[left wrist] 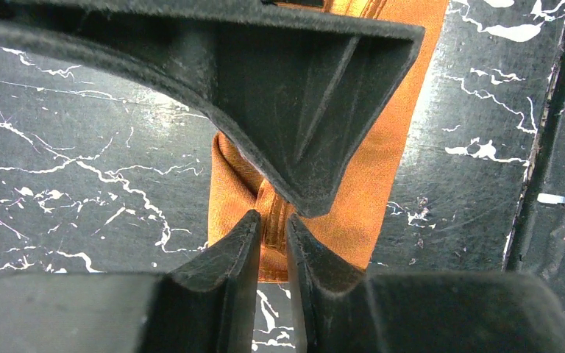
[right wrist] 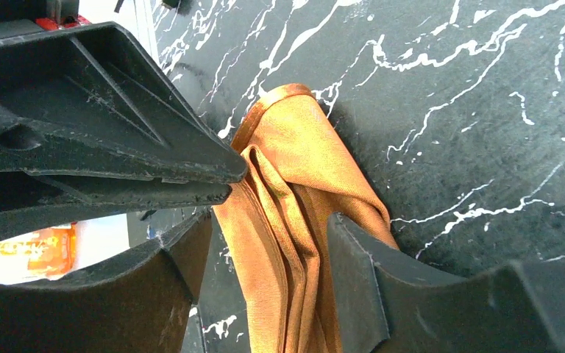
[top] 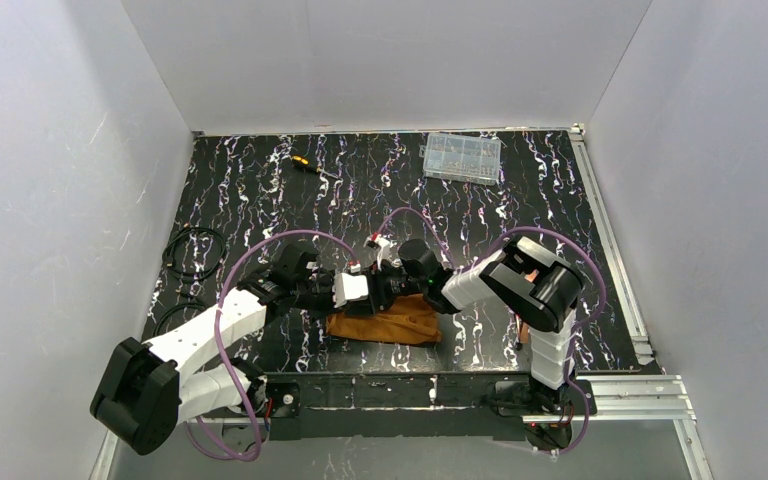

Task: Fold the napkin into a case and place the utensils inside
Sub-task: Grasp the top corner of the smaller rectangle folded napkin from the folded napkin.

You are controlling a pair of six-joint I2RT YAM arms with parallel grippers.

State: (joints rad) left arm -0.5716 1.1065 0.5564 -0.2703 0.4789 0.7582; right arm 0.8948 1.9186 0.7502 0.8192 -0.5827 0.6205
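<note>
The rust-orange napkin (top: 385, 322) lies bunched in long folds near the table's front edge, under both grippers. My left gripper (left wrist: 272, 213) is shut on a narrow ridge of its folded layers, at the near end of the cloth (left wrist: 368, 191). My right gripper (right wrist: 270, 218) stands open astride the stacked folds (right wrist: 294, 162); its right finger touches the cloth and a gap shows beside the left one. In the top view the left gripper (top: 372, 292) and the right gripper (top: 392, 290) meet tip to tip. The utensils are partly hidden under the right arm.
A yellow-and-black screwdriver (top: 305, 163) and a clear plastic compartment box (top: 462, 157) lie at the back of the black marbled table (top: 260, 200). A black cable coil (top: 195, 252) sits at the left edge. An aluminium rail (top: 610, 250) runs down the right side.
</note>
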